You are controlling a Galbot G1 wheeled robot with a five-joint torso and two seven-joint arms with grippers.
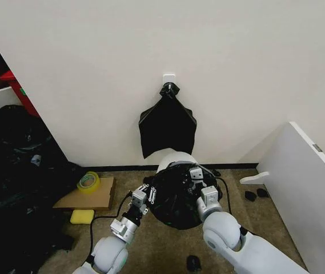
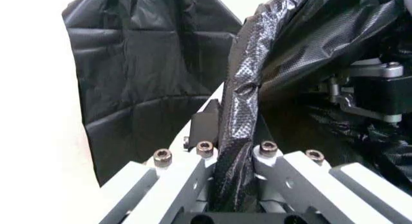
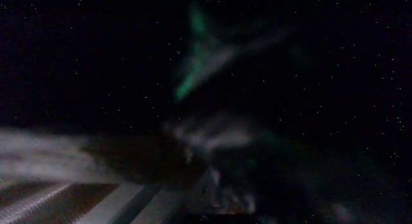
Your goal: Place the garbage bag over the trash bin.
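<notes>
The trash bin point(image 1: 171, 158) stands against the wall just beyond both my pincers, its off-white rim showing past the far edge of the garbage bag point(image 1: 176, 197), whose black mouth is stretched between my two arms and already covers most of the bin's top on my side. My left gripper point(image 2: 233, 195) is clamped on the bag's rolled hem, which runs straight up and away from between its fingers, with the bin lying ahead and toward my right. My right gripper point(image 1: 197, 184) sits at the bag's opposite edge, about as near the bin; I cannot tell whether it grips.
</notes>
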